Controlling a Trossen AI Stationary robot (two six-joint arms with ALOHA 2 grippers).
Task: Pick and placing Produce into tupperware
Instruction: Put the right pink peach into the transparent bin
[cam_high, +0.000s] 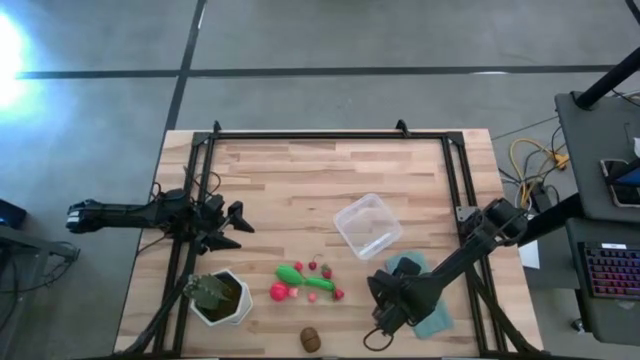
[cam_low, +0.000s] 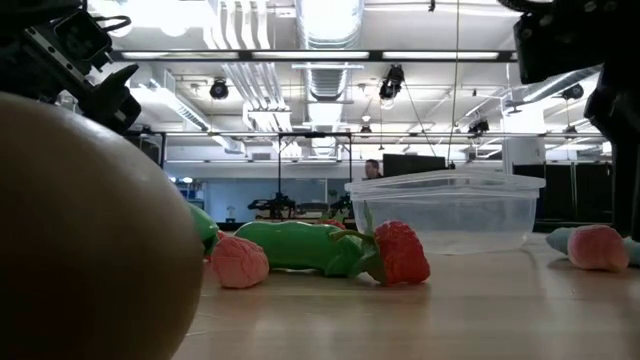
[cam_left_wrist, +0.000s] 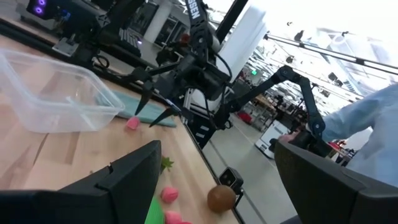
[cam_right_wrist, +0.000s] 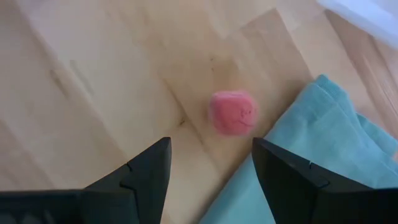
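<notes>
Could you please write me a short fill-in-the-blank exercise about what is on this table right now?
1. The clear tupperware currently holds ____ pieces of produce.
2. In the right wrist view, the small pink piece lies on the wood beside a folded ____ cloth.
3. The open right gripper hovers above the ____ piece, not yet touching it.
4. The left gripper waits open near the table's ____ edge.

Missing words: no; teal; pink; left
</notes>
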